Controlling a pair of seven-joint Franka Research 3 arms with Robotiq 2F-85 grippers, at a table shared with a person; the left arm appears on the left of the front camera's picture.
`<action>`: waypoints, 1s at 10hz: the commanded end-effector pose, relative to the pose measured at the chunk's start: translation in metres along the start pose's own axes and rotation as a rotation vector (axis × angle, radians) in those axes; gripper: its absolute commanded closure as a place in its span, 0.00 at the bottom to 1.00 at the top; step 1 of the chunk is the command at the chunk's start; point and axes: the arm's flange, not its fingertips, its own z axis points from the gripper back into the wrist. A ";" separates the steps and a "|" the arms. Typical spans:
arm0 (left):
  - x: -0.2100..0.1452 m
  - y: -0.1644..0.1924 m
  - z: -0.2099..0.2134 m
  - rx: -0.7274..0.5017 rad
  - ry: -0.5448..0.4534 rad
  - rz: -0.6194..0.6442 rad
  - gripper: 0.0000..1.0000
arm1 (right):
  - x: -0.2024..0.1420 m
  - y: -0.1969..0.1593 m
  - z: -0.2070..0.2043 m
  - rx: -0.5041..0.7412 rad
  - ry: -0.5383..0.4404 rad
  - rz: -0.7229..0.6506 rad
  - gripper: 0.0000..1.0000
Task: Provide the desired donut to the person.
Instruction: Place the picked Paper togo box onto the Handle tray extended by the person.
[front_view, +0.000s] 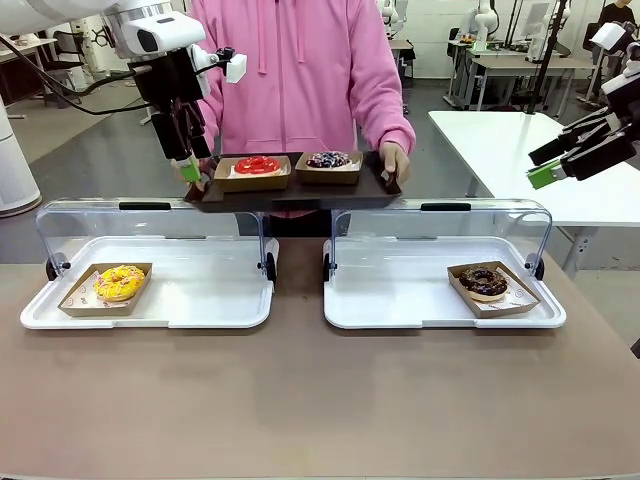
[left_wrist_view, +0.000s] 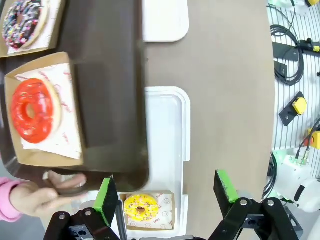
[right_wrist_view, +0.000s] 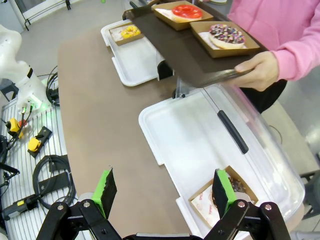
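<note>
The person (front_view: 300, 70) in a pink hoodie holds a dark serving tray (front_view: 290, 194) at the table's far side. On it sit a red glazed donut (front_view: 258, 165) and a sprinkled chocolate donut (front_view: 328, 159), each in a cardboard boat. My left gripper (front_view: 192, 172) hangs open over the tray's left end, beside the red donut (left_wrist_view: 34, 110). Between its fingers, far below, lies a yellow donut (left_wrist_view: 141, 207). My right gripper (front_view: 545, 176) is open and empty, high at the right. Under it sits a chocolate donut (right_wrist_view: 239, 187), partly behind one finger.
Two white display trays with raised clear lids rest on the brown table: the left one (front_view: 200, 300) holds the yellow donut (front_view: 120, 283), the right one (front_view: 400, 300) the chocolate donut (front_view: 483, 281). The person's hands (front_view: 392, 160) grip the serving tray's ends. A white table (front_view: 500, 150) stands behind right.
</note>
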 end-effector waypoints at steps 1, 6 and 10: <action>0.000 0.002 0.001 0.016 0.000 0.000 0.00 | -0.001 -0.001 -0.001 0.002 -0.001 0.011 0.00; 0.000 0.000 0.000 0.000 0.000 0.000 0.00 | -0.001 -0.001 -0.001 0.002 -0.001 0.011 0.00; -0.153 -0.082 0.021 0.002 -0.343 0.127 0.00 | -0.001 -0.001 -0.001 0.002 -0.001 0.011 0.00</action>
